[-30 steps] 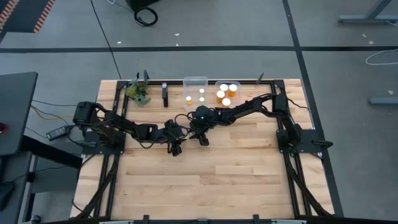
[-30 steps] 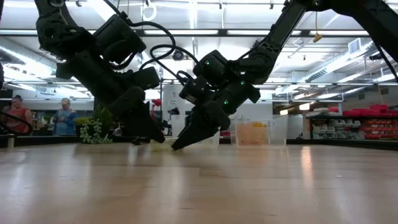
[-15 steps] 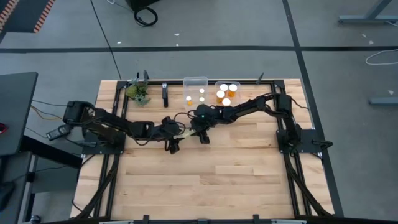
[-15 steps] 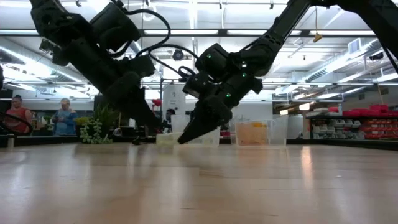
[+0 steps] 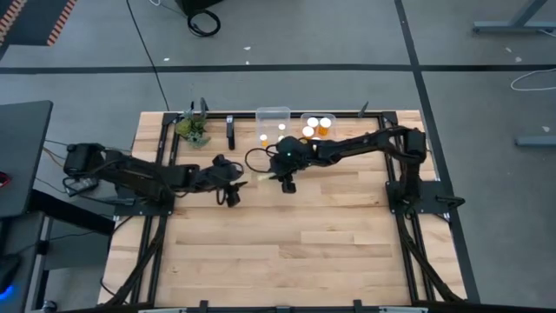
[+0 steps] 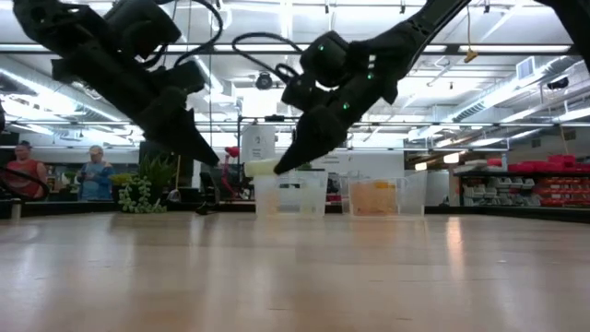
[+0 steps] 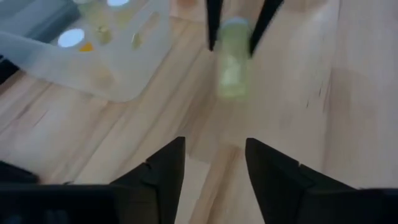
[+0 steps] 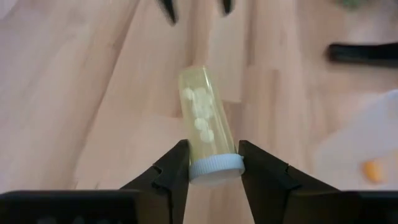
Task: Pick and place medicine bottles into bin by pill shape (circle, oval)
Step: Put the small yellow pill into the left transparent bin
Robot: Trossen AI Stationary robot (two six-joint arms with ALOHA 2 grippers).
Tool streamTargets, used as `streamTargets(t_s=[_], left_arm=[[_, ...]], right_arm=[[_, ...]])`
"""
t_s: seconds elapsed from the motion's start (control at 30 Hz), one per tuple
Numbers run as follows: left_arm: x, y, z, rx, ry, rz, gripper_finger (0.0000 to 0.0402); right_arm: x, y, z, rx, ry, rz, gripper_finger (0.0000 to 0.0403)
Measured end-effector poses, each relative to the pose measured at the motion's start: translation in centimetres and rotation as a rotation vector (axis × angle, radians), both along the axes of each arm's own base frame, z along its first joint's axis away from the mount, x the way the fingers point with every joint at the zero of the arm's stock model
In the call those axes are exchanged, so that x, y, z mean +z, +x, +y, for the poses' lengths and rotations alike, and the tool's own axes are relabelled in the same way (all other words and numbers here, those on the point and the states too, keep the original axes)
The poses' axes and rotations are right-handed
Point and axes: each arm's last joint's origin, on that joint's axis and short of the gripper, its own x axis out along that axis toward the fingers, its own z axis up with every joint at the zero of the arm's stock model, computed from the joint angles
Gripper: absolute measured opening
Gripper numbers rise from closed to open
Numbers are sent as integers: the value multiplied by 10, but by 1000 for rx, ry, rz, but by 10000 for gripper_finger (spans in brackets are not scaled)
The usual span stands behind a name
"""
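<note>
A pale yellow see-through bottle (image 8: 202, 118) with small round pills inside and a light cap is held in my right gripper (image 8: 212, 155), above the table's middle (image 5: 260, 176). In the low view the bottle (image 6: 261, 168) hangs well above the wood. My left gripper (image 7: 214, 149) is open and empty. It stands to the bottle's left (image 5: 233, 193), points at it and is apart from it. Two clear bins stand at the far edge: one (image 5: 273, 115) with small bottles, the other (image 5: 306, 116) with amber white-capped bottles. My right gripper pinches the bottle's cap end (image 8: 214, 167) between its two fingers, one on each side of the cap. The fingers come from the table's right, slanting down. The bottle sticks out past the fingertips toward the table's left, about level, lifted clear of the table.
A green plant sprig (image 5: 193, 130) and a black upright piece (image 5: 230, 132) stand at the far left. A black frame (image 5: 375, 114) runs around the table. People show in the room beyond (image 6: 28, 171). Bare wood (image 5: 287, 252) fills the near half.
My right gripper has risen from the table and gone toward the far edge with the bottle, which is now lifted clear. My left gripper has drawn back from the bottle toward the table's left edge and has risen.
</note>
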Motion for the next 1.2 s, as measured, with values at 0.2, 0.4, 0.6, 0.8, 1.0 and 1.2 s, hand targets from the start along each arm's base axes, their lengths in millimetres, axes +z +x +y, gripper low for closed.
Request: streamTargets(t_s=[0.2, 0.4, 0.6, 0.8, 1.0, 1.2], left_arm=[[-3, -12, 0, 6, -7, -29, 172], [-13, -18, -2, -1, -30, -57, 173], [-24, -27, -5, -5, -51, -77, 173], [-26, -28, -5, -5, -50, -87, 173], [-25, -28, -4, -6, -43, -85, 174], [-25, -28, -4, -7, -28, -87, 174]], right_arm=[[21, 0, -3, -40, -37, -15, 139], [40, 6, -14, -78, -55, 30, 139], [67, 8, -35, -140, -56, 32, 139], [93, 7, -54, -194, -69, 21, 139], [104, 3, -72, -223, -88, 8, 139], [111, -2, -89, -273, -118, -6, 139]])
